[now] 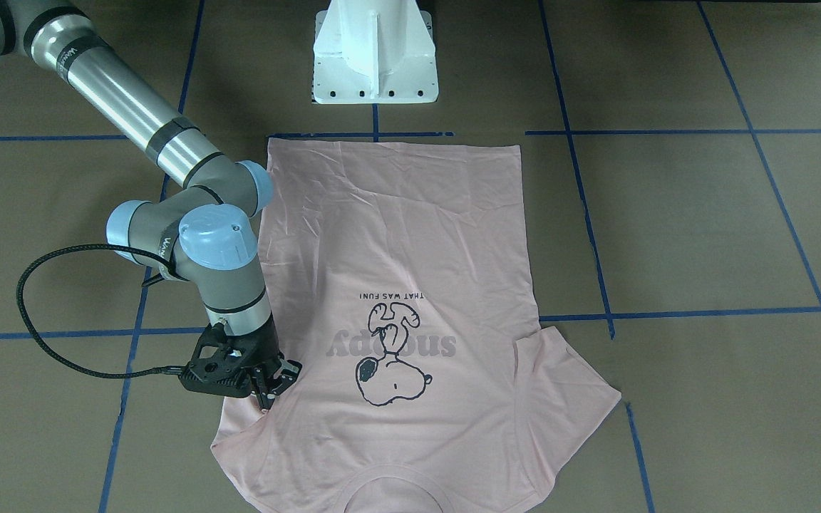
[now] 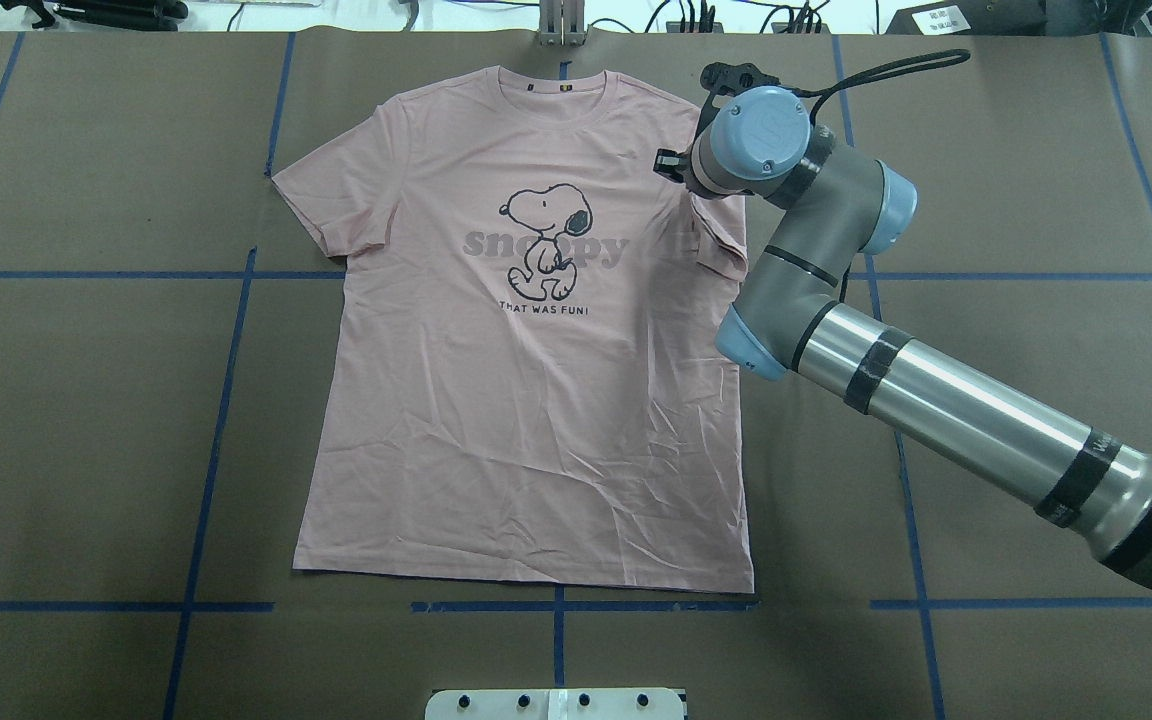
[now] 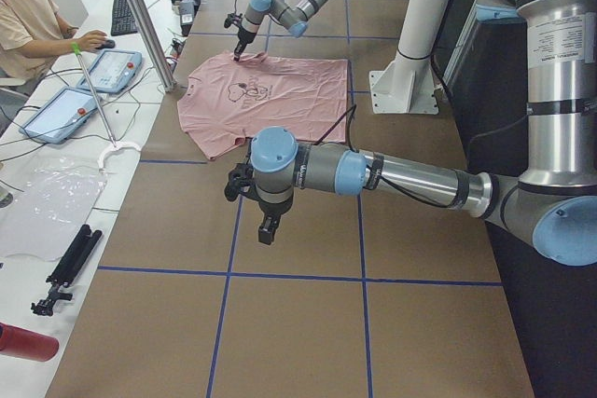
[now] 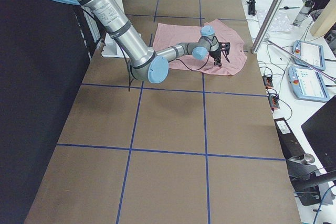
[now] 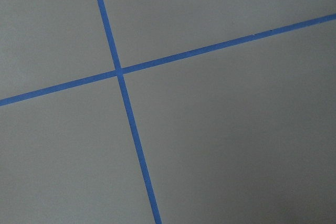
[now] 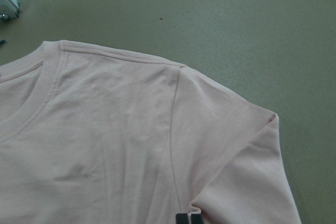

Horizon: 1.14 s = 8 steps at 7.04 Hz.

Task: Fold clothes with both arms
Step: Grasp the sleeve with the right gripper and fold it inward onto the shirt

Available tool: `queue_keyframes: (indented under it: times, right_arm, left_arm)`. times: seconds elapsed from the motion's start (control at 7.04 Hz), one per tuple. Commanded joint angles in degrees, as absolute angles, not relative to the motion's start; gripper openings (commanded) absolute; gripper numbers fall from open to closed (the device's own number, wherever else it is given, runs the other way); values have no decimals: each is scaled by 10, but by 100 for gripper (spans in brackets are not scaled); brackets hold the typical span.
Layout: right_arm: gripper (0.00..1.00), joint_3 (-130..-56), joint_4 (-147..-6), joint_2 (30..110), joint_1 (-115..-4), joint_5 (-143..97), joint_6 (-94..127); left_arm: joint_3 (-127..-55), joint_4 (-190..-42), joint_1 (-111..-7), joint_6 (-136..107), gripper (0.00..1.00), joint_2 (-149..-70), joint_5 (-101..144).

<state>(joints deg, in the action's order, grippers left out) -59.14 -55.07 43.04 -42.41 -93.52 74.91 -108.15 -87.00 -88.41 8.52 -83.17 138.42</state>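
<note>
T-shirt (image 1: 396, 235) sleeve lies under right fingers (image 1: 268, 390) (closed on the cloth).

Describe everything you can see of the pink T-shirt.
The pale pink T-shirt, soft knit by its look, lies flat and print-up on the brown table, collar away from the robot, lightly creased. It bears a black-outlined cartoon dog over grey lettering. One sleeve is bunched inward, where the right gripper sits; it grips the cloth.
</note>
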Motion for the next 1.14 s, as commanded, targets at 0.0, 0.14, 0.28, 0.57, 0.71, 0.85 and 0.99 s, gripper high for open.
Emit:
queue_keyframes:
  times: [0.0, 0.14, 0.28, 0.57, 0.71, 0.85, 0.99]
  right_arm:
    - [0, -584, -550, 424, -423, -917, 750]
    - [0, -575, -550, 415, -423, -917, 750]
    - [14, -574, -551, 412, -423, -915, 751]
    - [100, -574, -553, 413, -423, -903, 751]
    - [100, -580, -552, 413, -423, -903, 749]
    - [100, -604, -555, 418, -425, -910, 748]
    - [100, -666, -569, 445, -436, -948, 749]
  left_arm:
    - [-1085, -870, -884, 85, 100, -834, 1384]
    - [-1089, -870, -884, 85, 100, -834, 1384]
    - [-1091, -870, -884, 84, 100, -835, 1384]
    - [-1096, -870, -883, 83, 100, -836, 1390]
    - [-1105, -872, -882, 83, 100, -836, 1435]
    - [-1116, -890, -878, 79, 100, -833, 1470]
    - [-1118, -893, -878, 75, 100, -831, 1469]
